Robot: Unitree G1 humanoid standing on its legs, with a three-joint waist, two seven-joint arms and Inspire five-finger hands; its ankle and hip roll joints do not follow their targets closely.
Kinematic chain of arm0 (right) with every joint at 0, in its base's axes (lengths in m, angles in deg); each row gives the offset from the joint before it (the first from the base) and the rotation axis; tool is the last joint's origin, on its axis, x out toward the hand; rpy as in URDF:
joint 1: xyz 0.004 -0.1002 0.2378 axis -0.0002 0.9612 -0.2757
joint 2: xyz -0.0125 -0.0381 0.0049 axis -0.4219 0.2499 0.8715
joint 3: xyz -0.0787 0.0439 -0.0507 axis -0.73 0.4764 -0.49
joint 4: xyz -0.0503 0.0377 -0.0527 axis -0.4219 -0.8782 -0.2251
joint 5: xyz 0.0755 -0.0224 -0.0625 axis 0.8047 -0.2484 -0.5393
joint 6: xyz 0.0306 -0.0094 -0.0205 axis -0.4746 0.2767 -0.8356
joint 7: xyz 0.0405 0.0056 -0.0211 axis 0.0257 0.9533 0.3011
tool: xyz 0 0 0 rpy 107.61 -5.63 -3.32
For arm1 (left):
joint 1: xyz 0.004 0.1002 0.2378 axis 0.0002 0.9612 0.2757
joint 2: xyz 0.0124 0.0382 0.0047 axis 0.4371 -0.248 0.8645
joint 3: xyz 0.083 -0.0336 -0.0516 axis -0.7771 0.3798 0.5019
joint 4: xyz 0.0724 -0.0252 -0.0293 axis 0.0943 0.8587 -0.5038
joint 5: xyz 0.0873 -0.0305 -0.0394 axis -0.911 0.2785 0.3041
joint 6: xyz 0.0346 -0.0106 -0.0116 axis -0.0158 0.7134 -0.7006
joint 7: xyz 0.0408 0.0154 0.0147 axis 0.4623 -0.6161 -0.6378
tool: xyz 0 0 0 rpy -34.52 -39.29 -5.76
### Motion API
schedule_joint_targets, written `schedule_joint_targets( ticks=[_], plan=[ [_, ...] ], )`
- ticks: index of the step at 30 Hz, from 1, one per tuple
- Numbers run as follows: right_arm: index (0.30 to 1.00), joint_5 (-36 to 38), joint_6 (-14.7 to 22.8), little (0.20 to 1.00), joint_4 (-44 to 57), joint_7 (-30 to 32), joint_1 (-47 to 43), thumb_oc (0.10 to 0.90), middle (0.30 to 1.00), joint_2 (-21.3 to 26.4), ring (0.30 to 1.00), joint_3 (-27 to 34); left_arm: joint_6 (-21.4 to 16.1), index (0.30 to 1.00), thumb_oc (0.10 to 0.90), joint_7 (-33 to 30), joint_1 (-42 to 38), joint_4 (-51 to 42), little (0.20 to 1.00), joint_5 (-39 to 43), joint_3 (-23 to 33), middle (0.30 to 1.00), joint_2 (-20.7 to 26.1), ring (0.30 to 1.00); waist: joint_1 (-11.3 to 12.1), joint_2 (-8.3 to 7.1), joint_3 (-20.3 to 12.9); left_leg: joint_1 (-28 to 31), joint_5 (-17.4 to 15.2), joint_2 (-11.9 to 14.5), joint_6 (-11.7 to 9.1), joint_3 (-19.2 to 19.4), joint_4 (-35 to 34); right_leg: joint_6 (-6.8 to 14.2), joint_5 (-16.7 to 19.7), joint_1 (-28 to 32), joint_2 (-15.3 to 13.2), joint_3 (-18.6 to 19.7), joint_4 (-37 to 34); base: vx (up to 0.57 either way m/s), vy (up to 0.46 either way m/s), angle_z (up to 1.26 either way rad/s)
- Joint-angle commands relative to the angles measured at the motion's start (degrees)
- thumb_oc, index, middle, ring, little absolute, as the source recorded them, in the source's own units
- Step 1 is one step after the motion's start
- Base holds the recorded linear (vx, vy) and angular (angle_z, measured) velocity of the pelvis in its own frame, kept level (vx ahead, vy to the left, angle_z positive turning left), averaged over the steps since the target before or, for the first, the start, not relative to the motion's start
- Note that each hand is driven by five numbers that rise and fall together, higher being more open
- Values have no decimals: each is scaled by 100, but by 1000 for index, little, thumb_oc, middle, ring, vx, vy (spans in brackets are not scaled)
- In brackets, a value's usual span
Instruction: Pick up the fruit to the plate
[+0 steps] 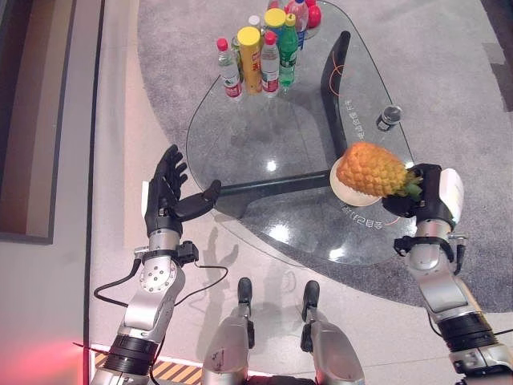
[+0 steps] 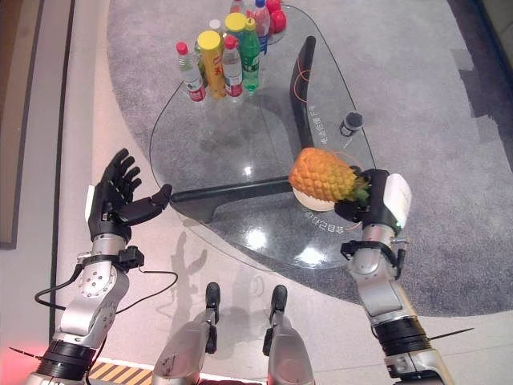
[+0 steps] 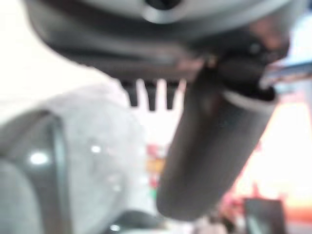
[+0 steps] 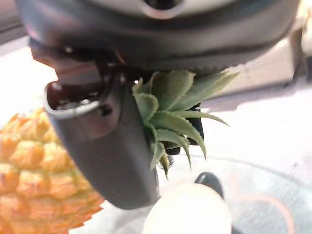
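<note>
Grey carpet lies under the glass desk (image 1: 240, 144), with bottles (image 1: 264, 48) at its far edge. At its right edge the right hand (image 1: 429, 196) grips a pineapple (image 1: 370, 170) by its leaves above the white plate (image 1: 346, 191). Off the desk's left edge the left hand (image 1: 170, 192) hangs open, holding nothing.

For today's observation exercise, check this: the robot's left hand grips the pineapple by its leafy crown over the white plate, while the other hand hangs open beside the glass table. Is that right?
Not quite: the hand is wrong. The right hand grips the pineapple by its crown over the white plate; the right wrist view shows the leaves in its grasp. The left hand is the open one beside the glass table.
</note>
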Motion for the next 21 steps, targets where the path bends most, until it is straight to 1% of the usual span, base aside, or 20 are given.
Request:
schedule_joint_targets(
  ticks=[1, 2, 4, 5, 6, 7, 8, 12, 14, 17, 18, 20, 21],
  plan=[
    [300, -608, 28, 200, 191, 309, -910, 100, 300, 577, 300, 195, -123, 900, 800, -36, 135, -48, 900, 150, -66, 900, 378, 900, 82, -415, -262, -299, -329, -185, 275, -233, 667, -95, -290, 66, 54, -4, 475, -40, -34, -1],
    [300, -630, 9, 200, 177, 301, -931, 100, 300, 590, 300, 187, -132, 900, 800, -39, 136, -18, 900, 147, -72, 900, 375, 900, 85, -419, -255, -311, -331, -184, 275, -231, 678, -95, -287, 59, 56, -3, 478, -54, -43, -1],
    [300, -801, -117, 200, 28, 299, -1075, 100, 300, 740, 300, 136, -16, 900, 800, -51, 185, 252, 900, 272, -124, 900, 363, 900, 115, -467, -178, -396, -337, -172, 279, -228, 743, -90, -267, -1, 67, -13, 506, -59, -39, -1],
    [300, -824, -168, 200, -44, 316, -1194, 100, 300, 837, 300, 107, -43, 900, 800, -42, 206, 403, 900, 253, -146, 900, 350, 900, 127, -484, -128, -454, -335, -163, 278, -214, 782, -88, -255, -45, 74, -18, 524, -43, -17, 0],
    [300, -824, -168, 200, -44, 316, -1194, 100, 300, 837, 300, 107, -43, 900, 800, -42, 206, 403, 900, 253, -146, 900, 350, 900, 127, -484, -128, -454, -335, -163, 278, -214, 782, -88, -255, -45, 74, -18, 524, -93, -16, 3],
    [300, -994, -403, 200, -271, 309, -1542, 100, 300, 1109, 300, -26, -67, 900, 800, -59, 264, 722, 900, 192, -270, 900, 373, 900, 174, -502, -7, -605, -343, -152, 274, -199, 887, -91, -238, -141, 84, -33, 562, -84, 0, 2],
    [300, -997, -473, 200, -355, 298, -1673, 100, 300, 1227, 300, -100, -110, 900, 800, -80, 286, 827, 900, 211, -309, 900, 394, 900, 188, -498, 19, -669, -345, -153, 275, -198, 917, -88, -236, -197, 84, -39, 584, -98, 7, 3],
    [300, -1089, -581, 200, -591, 263, -2003, 100, 300, 1477, 300, -300, -212, 900, 800, -152, 322, 1112, 900, 216, -358, 900, 398, 900, 201, -505, 20, -933, -338, -151, 266, -189, 1015, -84, -227, -437, 84, -51, 652, -48, 20, 2],
    [300, -1296, -668, 200, -732, 155, -2221, 100, 300, 1609, 300, -438, -224, 900, 800, -164, 311, 1242, 900, 219, -364, 900, 402, 900, 202, -496, 20, -1086, -328, -165, 263, -193, 1060, -78, -222, -586, 82, -59, 691, -57, 36, 3],
    [300, -1507, -778, 200, -1005, -96, -2655, 100, 300, 1826, 300, -832, -268, 900, 800, -177, 250, 1484, 900, 175, -465, 900, 428, 900, 208, -485, 20, -1414, -299, -191, 257, -197, 1172, -70, -208, -905, 70, -95, 786, -68, 49, 2],
    [300, -1507, -778, 200, -1005, -96, -2655, 100, 300, 1826, 300, -832, -268, 900, 800, -177, 250, 1484, 900, 175, -465, 900, 428, 900, 208, -485, 20, -1414, -299, -191, 257, -197, 1172, -70, -208, -905, 70, -95, 786, -60, 44, 5],
    [300, -1640, -840, 200, -1208, -274, -2914, 100, 300, 1920, 300, -1068, -284, 900, 800, -158, 212, 1624, 900, 172, -493, 900, 439, 900, 218, -479, 20, -1595, -287, -201, 252, -195, 1241, -67, -206, -1074, 60, -128, 847, -52, 34, 9],
    [300, -1628, -907, 200, -1399, -316, -3150, 100, 300, 1983, 300, -1335, -318, 900, 800, -158, 191, 1729, 900, 179, -519, 900, 437, 900, 224, -477, 20, -1734, -280, -202, 255, -197, 1285, -69, -211, -1219, 63, -143, 904, -37, 23, 3]
  ],
)
